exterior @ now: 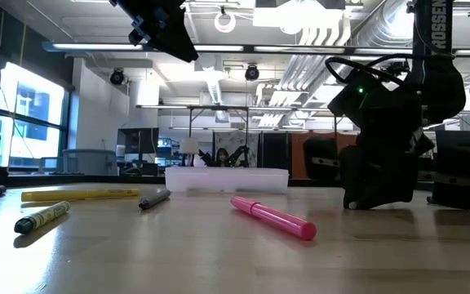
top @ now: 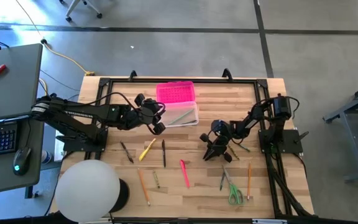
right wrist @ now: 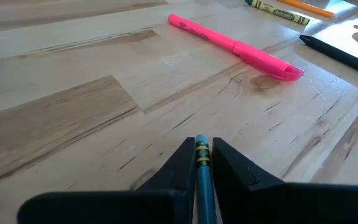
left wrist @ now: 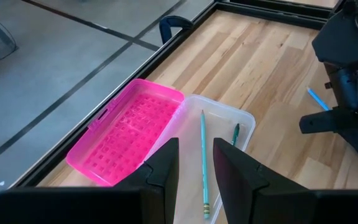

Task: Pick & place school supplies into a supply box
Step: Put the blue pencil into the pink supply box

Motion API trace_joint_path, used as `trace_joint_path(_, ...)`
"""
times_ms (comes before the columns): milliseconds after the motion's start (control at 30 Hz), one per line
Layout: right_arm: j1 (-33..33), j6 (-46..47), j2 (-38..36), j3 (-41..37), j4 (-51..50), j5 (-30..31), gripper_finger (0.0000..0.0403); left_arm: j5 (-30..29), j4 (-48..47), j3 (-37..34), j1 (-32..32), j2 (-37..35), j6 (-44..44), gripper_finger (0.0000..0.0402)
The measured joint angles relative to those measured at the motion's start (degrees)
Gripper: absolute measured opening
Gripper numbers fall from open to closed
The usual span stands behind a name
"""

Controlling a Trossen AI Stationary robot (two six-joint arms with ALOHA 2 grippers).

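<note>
The supply box stands open at the table's far middle, its pink lid (top: 176, 93) folded back behind the clear base (top: 184, 116). A teal pencil (left wrist: 203, 158) and a green pen (left wrist: 235, 132) lie in the base. My left gripper (left wrist: 196, 163) hangs open above the base's left end (top: 159, 119) with nothing between its fingers. My right gripper (right wrist: 201, 154) is low at the table's right middle (top: 211, 150), shut on a blue pencil (right wrist: 201, 163). Loose supplies lie on the near half: a pink highlighter (top: 184, 173), a yellow marker (top: 146, 149) and green scissors (top: 235, 194). My right gripper pinches the blue pencil between its two fingers, just behind the yellow-green ferrule (right wrist: 201, 148) at the pencil's end. The pencil runs along the fingers, and its ferrule end shows at their tips. The fingers slant down close over the wood. Whether the pencil touches the table I cannot tell.
A black pen (top: 163, 152), a dark marker (top: 127, 151) and orange pencils (top: 143, 186) (top: 249, 180) lie scattered on the near half. A white round object (top: 87, 190) sits at the near left corner. A black frame (top: 179, 79) borders the table.
</note>
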Motion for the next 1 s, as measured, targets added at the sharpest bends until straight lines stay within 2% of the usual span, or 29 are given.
trace_joint_path(200,0.67,1.02,0.04,1.07,0.65,0.25,0.003,-0.04,0.0,0.0,0.0,0.0,0.17,0.0131)
trace_joint_path(433,0.82,1.12,0.15,3.73,0.36,-0.01,0.0007,-0.11,-0.02,0.0,0.0,0.0,0.17,0.0131)
trace_joint_path(600,0.94,7.24,0.35,5.3,6.09,-1.72,0.0007,-0.11,-0.04,0.0,0.0,0.0,0.17,0.0131)
trace_joint_path(700,0.86,10.62,-1.06,6.52,11.5,1.07,0.0003,-0.11,-0.06,0.0,0.0,0.0,0.17,0.0131)
trace_joint_path(767,0.85,11.36,-2.69,7.84,14.12,6.16,0.0004,-0.11,-0.13,0.0,0.0,0.02,0.17,0.0131)
trace_joint_path(900,0.04,11.25,-6.6,11.47,14.52,15.13,0.0005,-0.19,-0.03,-0.02,0.0,0.02,0.17,0.0131)
trace_joint_path(1000,-1.15,10.1,-7.56,16.75,14.46,18.43,0.0003,-0.24,0.11,-0.02,0.0,0.02,0.17,0.0131)
